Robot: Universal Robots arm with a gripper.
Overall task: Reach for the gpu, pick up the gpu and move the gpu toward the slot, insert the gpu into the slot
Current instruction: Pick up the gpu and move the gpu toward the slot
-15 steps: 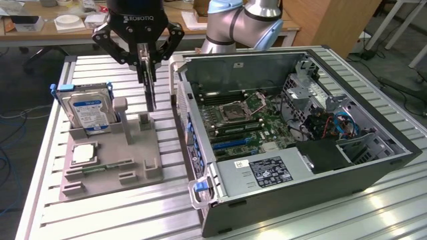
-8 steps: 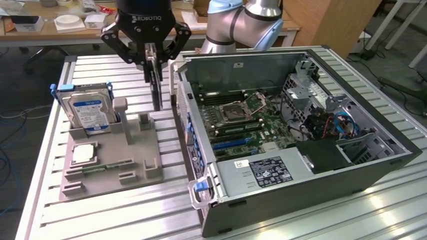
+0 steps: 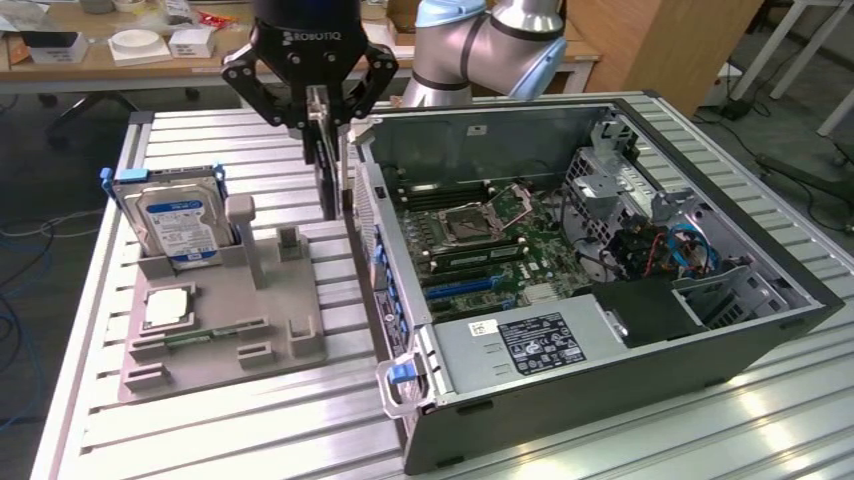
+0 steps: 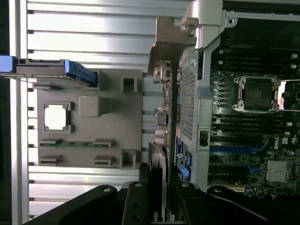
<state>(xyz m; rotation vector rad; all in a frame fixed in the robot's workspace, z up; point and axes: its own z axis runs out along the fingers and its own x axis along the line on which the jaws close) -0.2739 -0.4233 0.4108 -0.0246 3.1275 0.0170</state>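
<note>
The claw point(image 3: 318, 104) point(image 4: 157, 204) hangs above the slatted aluminium table point(image 3: 200, 440), its two fingers pinched on the top edge of the gpu point(image 3: 326, 170) point(image 4: 158, 168). The card hangs straight down from them, edge-on and clear of the surface. It is in the narrow lane between the grey fixture tray point(image 3: 287, 345) point(image 4: 89, 140) and the open computer case point(image 3: 601, 400), just beside the case's perforated wall point(image 3: 358, 205) point(image 4: 187, 98) and outside it. The tray holds a hard drive point(image 3: 176, 225) standing upright in a blue bracket, a square processor chip point(image 3: 170, 308) point(image 4: 55, 116) lying flat in its recess, and a small green memory stick point(image 3: 200, 336) point(image 4: 70, 144) in a groove. Its two posts nearest the card stand bare. The case holds the green motherboard point(image 3: 527, 245) with its processor socket point(image 3: 478, 215) point(image 4: 258, 93), a labelled power supply point(image 3: 527, 340) and a tangle of cables point(image 3: 654, 250). The slot point(image 3: 461, 288) point(image 4: 234, 149), a blue strip on the board, lies well apart from the card, beyond the wall and lower. Above the case's rim the space is open, and so is the table toward the exterior view's left past the tray.
</note>
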